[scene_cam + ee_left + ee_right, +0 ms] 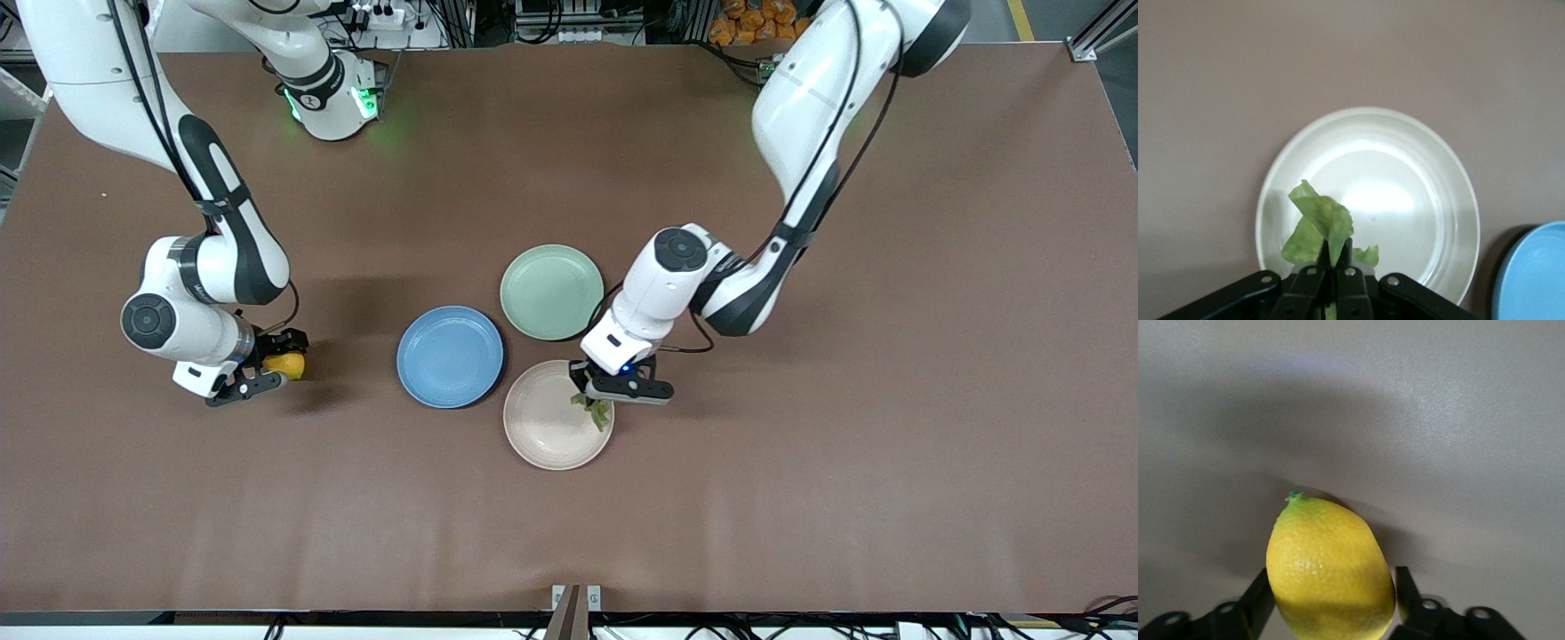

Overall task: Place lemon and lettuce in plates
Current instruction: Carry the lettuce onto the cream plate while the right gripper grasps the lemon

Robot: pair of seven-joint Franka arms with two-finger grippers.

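Nearest the front camera sits the beige plate (547,431), and the lettuce (594,411) hangs over its inside toward the left arm's end of the table, pinched between the closed fingers of the left gripper (607,388); the left wrist view shows the leaf (1319,223) clamped upright above the plate (1431,173), not yet let go. Toward the right arm's end of the table, well apart from the plates, the right gripper (259,366) has its fingers closing on either side of the lemon (285,364); the right wrist view shows the lemon (1328,570) not yet gripped, with only bare brown table (1405,420) under it. Neither item is placed yet: the lettuce seems close to release, while the lemon still needs carrying to the blue plate (450,356), which lies empty beside the beige one. A mint-green plate (551,292) sits farther from the camera, touching neither task item. Nothing appears to block either path.
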